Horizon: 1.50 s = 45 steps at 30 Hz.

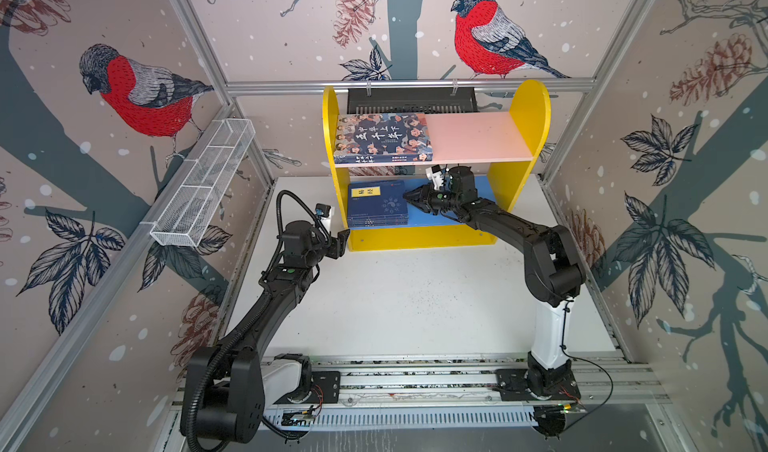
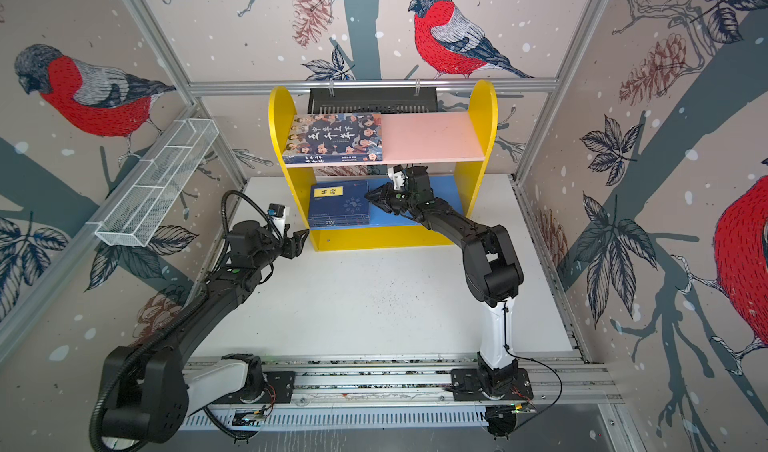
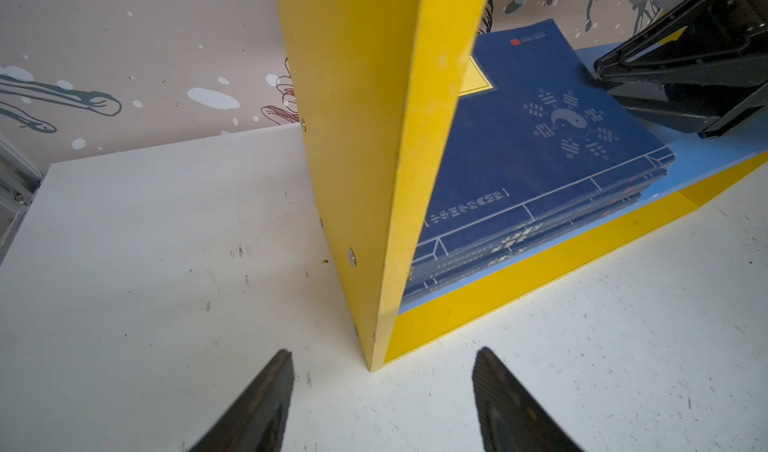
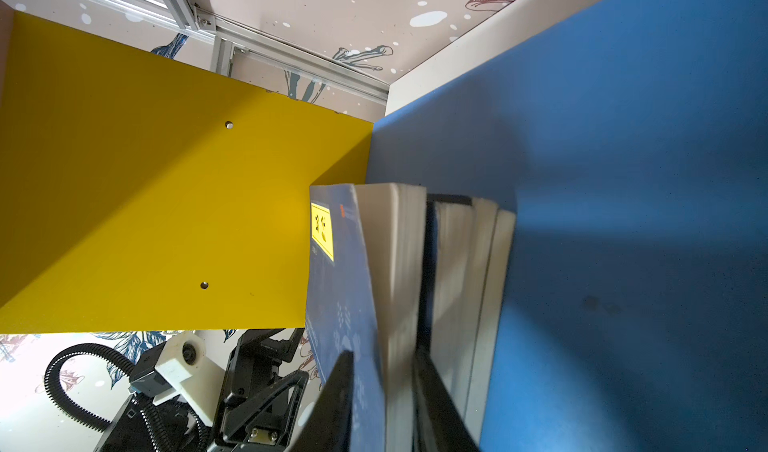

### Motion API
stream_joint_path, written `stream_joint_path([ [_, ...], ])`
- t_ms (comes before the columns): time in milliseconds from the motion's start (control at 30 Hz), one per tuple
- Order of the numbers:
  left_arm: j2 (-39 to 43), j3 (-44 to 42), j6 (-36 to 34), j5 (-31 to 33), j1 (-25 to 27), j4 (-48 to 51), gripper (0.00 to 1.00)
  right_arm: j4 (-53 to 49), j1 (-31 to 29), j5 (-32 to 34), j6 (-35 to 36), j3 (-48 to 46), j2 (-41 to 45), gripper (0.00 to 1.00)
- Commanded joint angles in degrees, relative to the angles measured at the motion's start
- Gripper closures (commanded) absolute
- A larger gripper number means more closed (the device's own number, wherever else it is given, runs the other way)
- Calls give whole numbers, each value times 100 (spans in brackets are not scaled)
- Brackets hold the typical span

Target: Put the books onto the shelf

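Observation:
The yellow shelf [image 1: 528,109] [image 2: 482,109] stands at the back of the table. A large book with cartoon figures [image 1: 382,136] [image 2: 336,136] lies on its pink upper board [image 1: 478,138]. A stack of navy books [image 1: 376,209] [image 2: 338,207] [image 3: 540,138] lies at the left end of the blue lower board [image 4: 623,180]. My right gripper [image 1: 409,199] [image 2: 370,196] [image 4: 382,349] reaches into the lower tier, its jaws slightly parted around the right edge of the top navy book [image 4: 340,263]. My left gripper [image 1: 343,240] [image 2: 301,242] [image 3: 384,350] is open and empty at the shelf's front left corner [image 3: 365,138].
A white wire basket [image 1: 208,184] hangs on the left wall. A black slotted tray [image 1: 411,100] hangs behind the shelf's top. The white table [image 1: 395,304] spreads in front of the shelf, with the arms' base rail [image 1: 415,381] along its near edge.

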<state>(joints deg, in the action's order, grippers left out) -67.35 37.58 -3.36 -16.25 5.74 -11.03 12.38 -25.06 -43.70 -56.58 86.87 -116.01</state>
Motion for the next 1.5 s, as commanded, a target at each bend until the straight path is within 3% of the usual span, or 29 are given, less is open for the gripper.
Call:
stream_joint_path([
  [0,-19,74,41,92,-2,-271,31,6,-4,48,156,-19,80,66],
  [167,12,100,199,118,-2,57,32,18,42,106,178,-106,198,61],
  [500,149,416,656,307,0,1621,31,63,133,350,275,-659,846,54],
  [700,215,460,848,299,-20,2090,25,79,150,544,368,-1260,1415,52],
  [1033,410,387,894,486,-163,2328,7,-437,-38,965,850,-2296,2521,50],
  [1167,484,278,925,448,-342,2440,3,-992,-327,1570,1351,-2695,3162,49],
  [1300,546,125,924,355,-538,2382,3,-1334,-841,3031,1843,-3158,4017,43],
  [1467,515,34,1081,503,-607,2251,3,-1178,-972,4115,2102,-3816,4876,36],
])
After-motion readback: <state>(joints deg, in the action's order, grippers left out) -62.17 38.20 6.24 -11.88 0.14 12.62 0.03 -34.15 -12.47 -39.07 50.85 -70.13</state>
